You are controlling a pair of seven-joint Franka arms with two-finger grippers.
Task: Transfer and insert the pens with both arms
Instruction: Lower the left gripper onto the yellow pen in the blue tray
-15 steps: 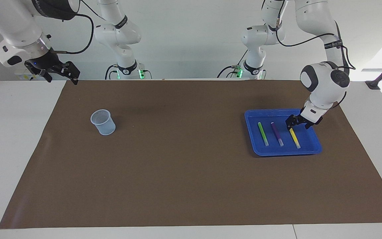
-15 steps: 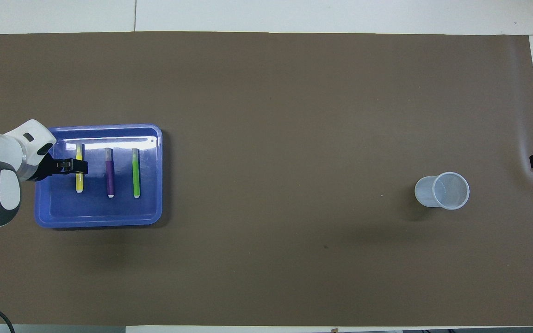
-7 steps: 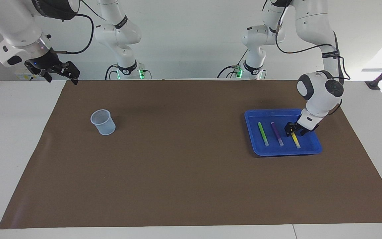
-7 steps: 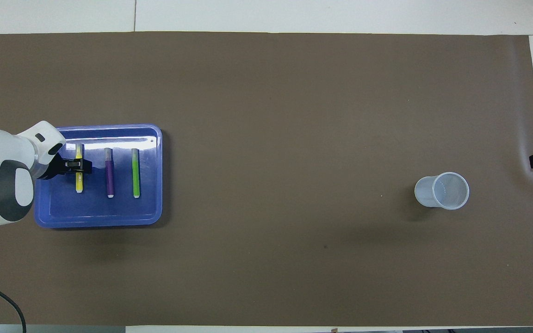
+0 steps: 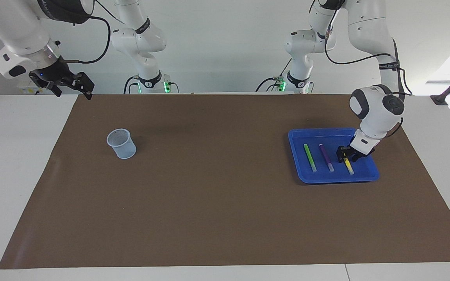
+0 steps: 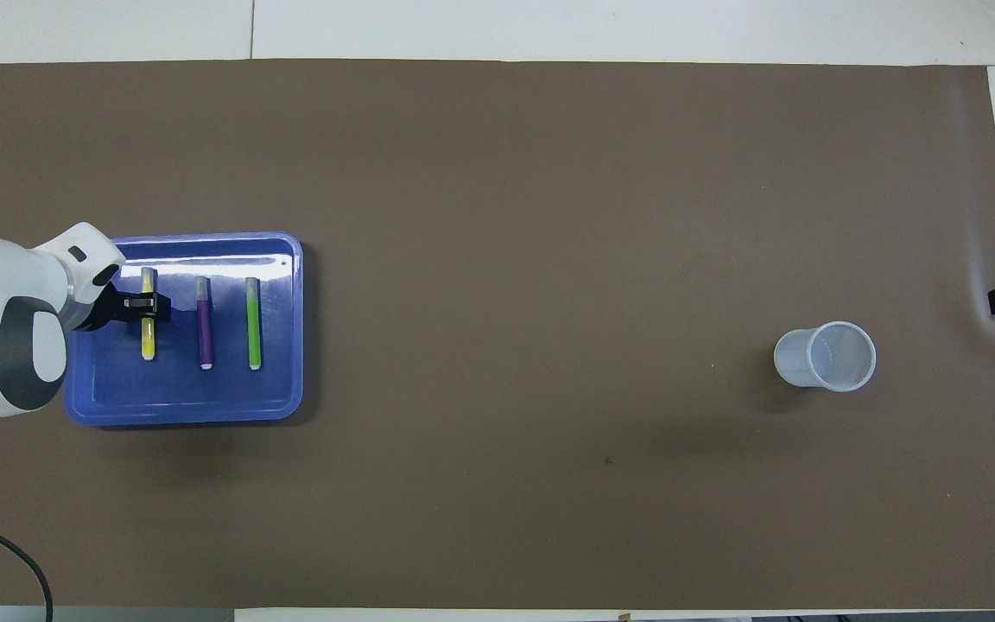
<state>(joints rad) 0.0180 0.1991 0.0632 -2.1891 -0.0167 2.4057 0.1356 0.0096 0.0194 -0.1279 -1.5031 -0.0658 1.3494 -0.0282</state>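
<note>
Overhead view, our left gripper (image 6: 148,305) down in the blue tray (image 6: 282,406), fingers closing around the yellow pen (image 6: 148,339) (purple pen (image 6: 205,333) and green pen (image 6: 253,324) lying beside it), our right gripper (image 5: 68,84) waiting spread wide, raised over the table edge, mesh cup (image 6: 827,356) well apart.

Bare mat (image 6: 506,259) between tray (image 6: 282,406) and cup (image 6: 826,356) lies unobstructed.

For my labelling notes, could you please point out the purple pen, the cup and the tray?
purple pen (image 6: 205,328): overhead view, middle of its barrel.
cup (image 5: 123,150): facing view, its side wall.
tray (image 6: 290,328): overhead view, bare floor near rim.
</note>
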